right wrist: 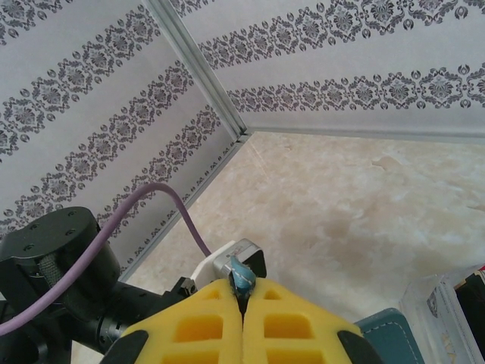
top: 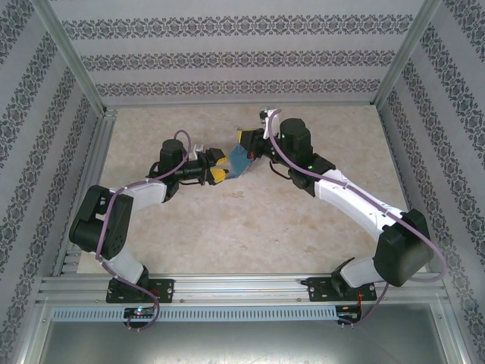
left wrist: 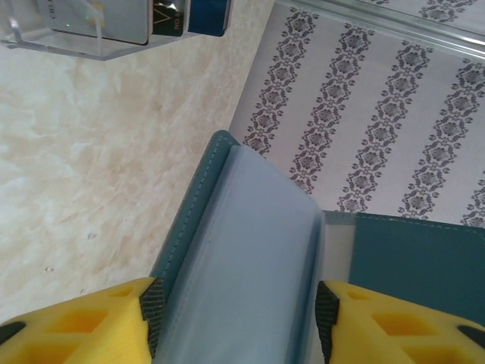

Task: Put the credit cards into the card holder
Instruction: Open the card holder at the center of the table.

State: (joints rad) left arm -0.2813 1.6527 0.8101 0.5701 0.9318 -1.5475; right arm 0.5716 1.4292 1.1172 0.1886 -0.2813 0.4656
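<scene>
Between the two claws sits the teal card holder (top: 239, 161), folded open. Far ahead of the left claw (left wrist: 239, 315) and to its left, a clear box (left wrist: 45, 42) rests on the table (left wrist: 91, 167). The credit cards (left wrist: 106, 19) stand in the box: a grey one, a black one and a blue one. Ahead of this claw on its right is the patterned wall (left wrist: 364, 136).

The left arm (top: 114, 220) bends at the elbow and reaches in to the middle. The right arm (top: 364, 205) stretches out long, and its wrist turns toward the left claw.

The left claw's yellow fingers (left wrist: 151, 311) stand apart. The holder's pale blue inner page lies between them, from one pad to the other. I cannot tell if they squeeze it.

The right claw (right wrist: 242, 292) has its fingers pressed together, nipping a small teal tab of the holder at its tips. A purple cable (right wrist: 151, 205) loops just past it.
</scene>
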